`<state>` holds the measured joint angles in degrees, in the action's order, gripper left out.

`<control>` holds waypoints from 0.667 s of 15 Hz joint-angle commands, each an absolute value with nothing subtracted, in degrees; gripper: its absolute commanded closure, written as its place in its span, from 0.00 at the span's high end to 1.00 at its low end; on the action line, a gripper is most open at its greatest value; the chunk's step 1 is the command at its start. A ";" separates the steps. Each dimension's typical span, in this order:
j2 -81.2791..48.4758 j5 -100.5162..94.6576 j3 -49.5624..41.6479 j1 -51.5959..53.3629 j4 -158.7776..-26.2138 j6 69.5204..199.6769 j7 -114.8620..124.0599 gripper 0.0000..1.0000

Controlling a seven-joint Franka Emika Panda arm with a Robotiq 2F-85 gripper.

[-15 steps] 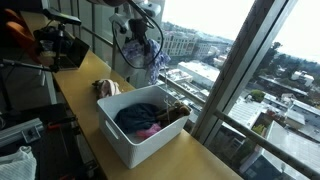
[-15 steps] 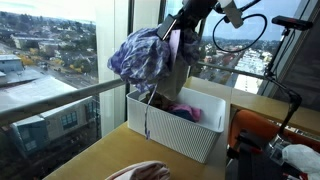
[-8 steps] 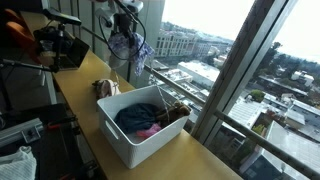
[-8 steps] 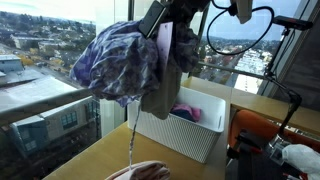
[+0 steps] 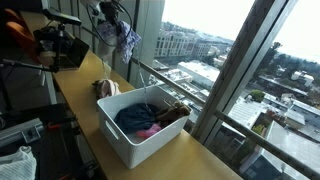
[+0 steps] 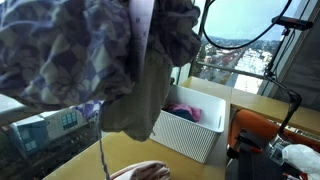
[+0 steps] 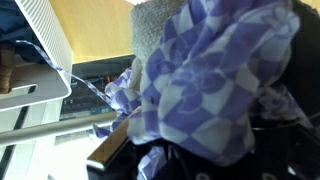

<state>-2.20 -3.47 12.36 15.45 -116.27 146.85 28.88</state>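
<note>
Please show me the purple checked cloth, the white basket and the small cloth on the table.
purple checked cloth [image 5: 125, 38], in an exterior view, on its hanging folds.
white basket [image 5: 158, 143], in an exterior view, on its side wall.
small cloth [image 5: 106, 88], in an exterior view, on its top.

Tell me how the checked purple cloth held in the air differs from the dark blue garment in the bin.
The checked cloth hangs in the air; the dark blue garment lies in the white bin. The checked cloth is patterned purple and white; the dark blue garment is plain. The checked cloth droops downward; the dark blue garment is bunched among other clothes. Both are crumpled fabric.
</note>
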 commanded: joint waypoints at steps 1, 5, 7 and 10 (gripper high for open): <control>0.45 -5.83 13.43 16.16 -113.49 142.31 31.80 0.00; 3.12 -10.51 15.77 17.05 -108.75 136.46 35.25 0.00; 3.53 -13.51 17.53 17.44 -105.95 133.55 37.27 0.00; 3.13 -16.09 19.98 17.83 -104.02 131.41 39.56 0.00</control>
<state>3.67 -12.89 18.07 17.49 -106.79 134.22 36.69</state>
